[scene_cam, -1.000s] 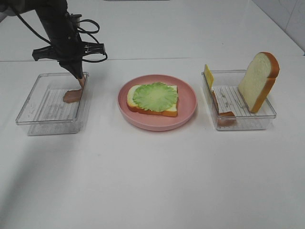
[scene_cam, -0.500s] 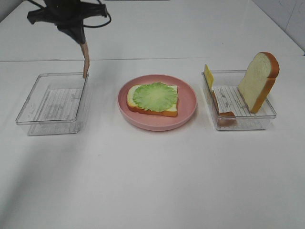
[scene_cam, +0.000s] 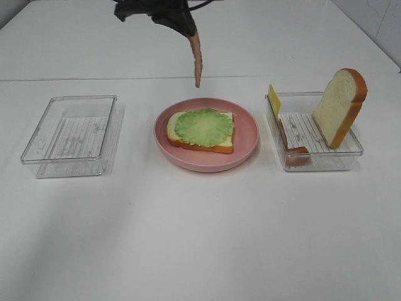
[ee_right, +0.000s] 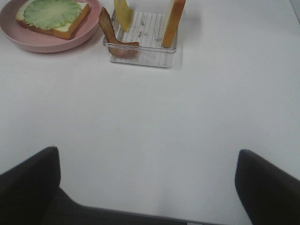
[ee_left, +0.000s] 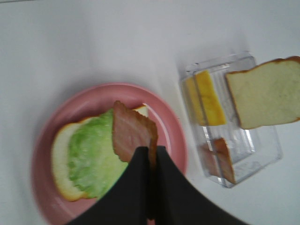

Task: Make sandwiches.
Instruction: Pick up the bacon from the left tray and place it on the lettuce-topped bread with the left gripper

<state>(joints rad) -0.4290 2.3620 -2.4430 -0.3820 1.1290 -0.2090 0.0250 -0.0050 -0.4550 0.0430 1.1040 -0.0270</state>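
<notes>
Your left gripper is clamped on the top end of a bacon strip. In the wrist view the two dark fingers are squeezed right together with the strip poking out between them. The strip hangs in the air with its long axis vertical and the free end pointing straight down, touching nothing. In the high view its tip shows just above the far rim of the pink plate, and the wrist camera looks down along it onto the lettuce leaf. That leaf lies flat on a bread slice on the plate. To the right, the right tray holds a second bread slice standing on edge and tilted, a cheese slice on edge at the wall nearest the plate, and a second bacon strip propped just beside it. The left tray sits on the plate's other side. Heads up: most of the left gripper is cut off by the high view's top edge, the pinched end of the bacon is buried between the fingers, and the wrist shot is blurry. Your right gripper only shows as two dark finger bits at the edges of its own view, spread wide apart over the table.
</notes>
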